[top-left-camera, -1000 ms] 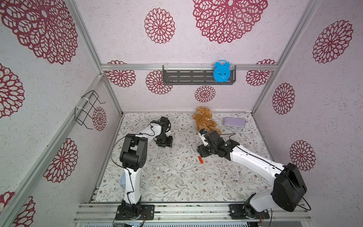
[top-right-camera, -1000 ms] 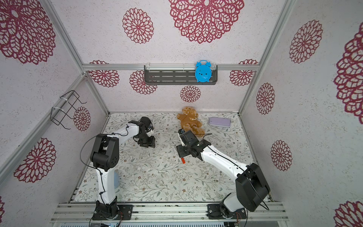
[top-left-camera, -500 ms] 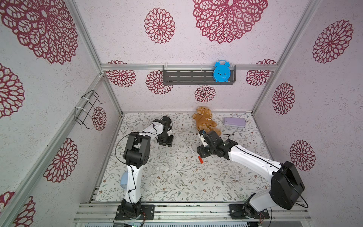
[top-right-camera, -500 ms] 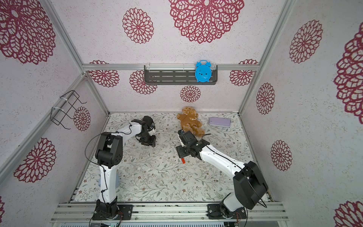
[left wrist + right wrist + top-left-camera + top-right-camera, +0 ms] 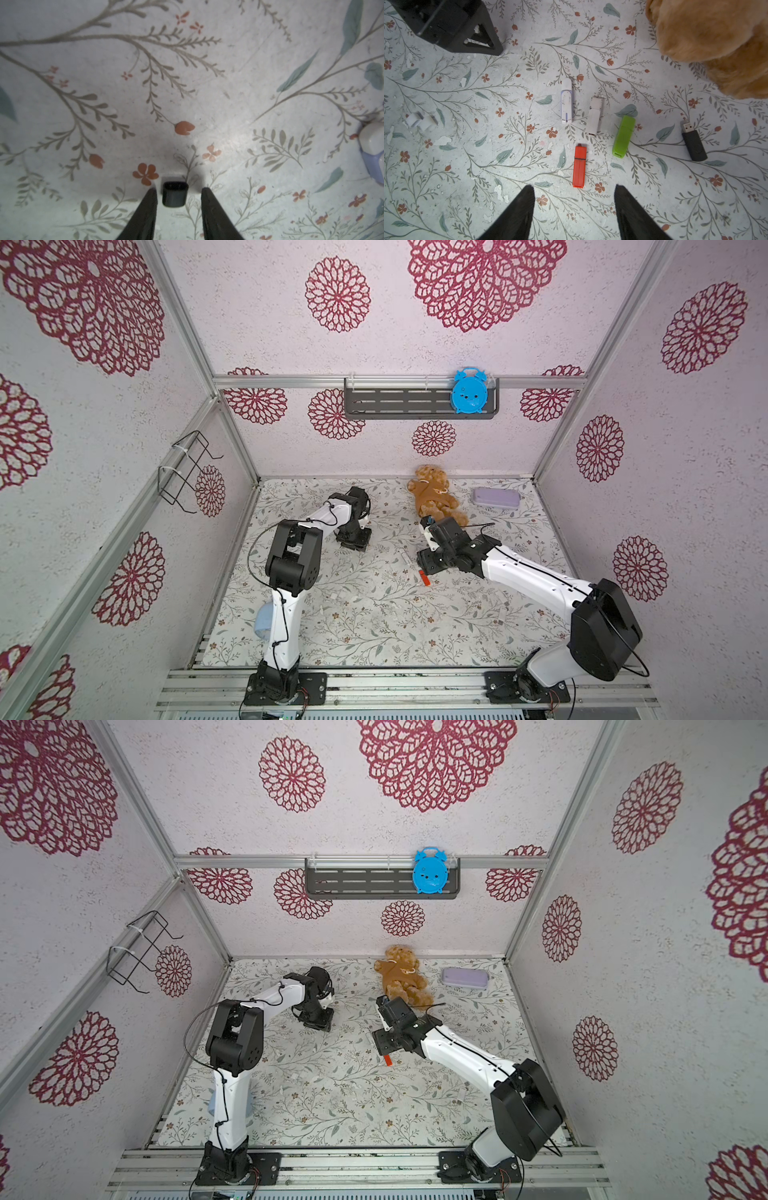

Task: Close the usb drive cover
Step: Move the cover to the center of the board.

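A small black cap (image 5: pixel 175 194), the cover, stands on the floral table between the fingers of my left gripper (image 5: pixel 178 191). The jaws are open around it, with one finger almost touching it and a gap on the other side. In the right wrist view a black USB drive (image 5: pixel 693 141) lies with its metal plug bare. Beside it lie a green drive (image 5: pixel 624 136), a silver-white drive (image 5: pixel 595 116), a capped white drive (image 5: pixel 566 101) and an orange drive (image 5: pixel 579 166). My right gripper (image 5: pixel 574 193) hovers open just short of the orange drive (image 5: pixel 424 577), holding nothing.
A brown teddy bear (image 5: pixel 434 497) and a lilac case (image 5: pixel 495 497) lie at the back of the table. Loose white caps (image 5: pixel 420 121) lie near the left gripper (image 5: pixel 353 537). A blue clock (image 5: pixel 469 390) sits on the wall shelf. A wire rack (image 5: pixel 187 472) hangs on the left wall.
My left gripper's jaws have narrowed around the black cap and the left arm has shifted slightly. The right arm has hardly moved.
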`<action>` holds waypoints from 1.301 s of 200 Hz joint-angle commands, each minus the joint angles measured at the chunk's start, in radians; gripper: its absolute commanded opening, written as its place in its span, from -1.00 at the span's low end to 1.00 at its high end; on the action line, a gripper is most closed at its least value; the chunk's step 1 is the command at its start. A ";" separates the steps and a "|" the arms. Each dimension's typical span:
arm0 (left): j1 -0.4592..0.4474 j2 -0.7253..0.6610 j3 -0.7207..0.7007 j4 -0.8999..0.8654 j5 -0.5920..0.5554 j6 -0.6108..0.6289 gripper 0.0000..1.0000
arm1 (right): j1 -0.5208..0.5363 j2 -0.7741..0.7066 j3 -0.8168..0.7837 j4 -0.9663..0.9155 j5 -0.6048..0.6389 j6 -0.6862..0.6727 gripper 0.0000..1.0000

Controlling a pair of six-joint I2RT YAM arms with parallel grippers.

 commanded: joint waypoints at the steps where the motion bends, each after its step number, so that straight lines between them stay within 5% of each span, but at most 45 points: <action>1: -0.003 0.039 0.019 -0.016 -0.007 0.023 -0.28 | -0.005 0.007 0.034 -0.013 0.015 -0.010 0.30; 59: -0.011 0.026 -0.019 -0.014 -0.001 0.043 -0.50 | -0.005 0.006 0.039 -0.025 0.030 -0.013 0.31; 137: -0.066 -0.046 -0.114 0.010 0.022 0.065 -0.54 | -0.005 -0.020 0.017 -0.030 0.061 -0.013 0.32; 208: -0.241 -0.212 -0.309 0.073 0.066 0.025 -0.57 | -0.023 -0.107 -0.055 -0.023 0.134 0.001 0.34; 260: -0.395 -0.306 -0.425 0.164 0.087 0.012 -0.56 | -0.112 -0.306 -0.204 0.031 0.137 0.054 0.37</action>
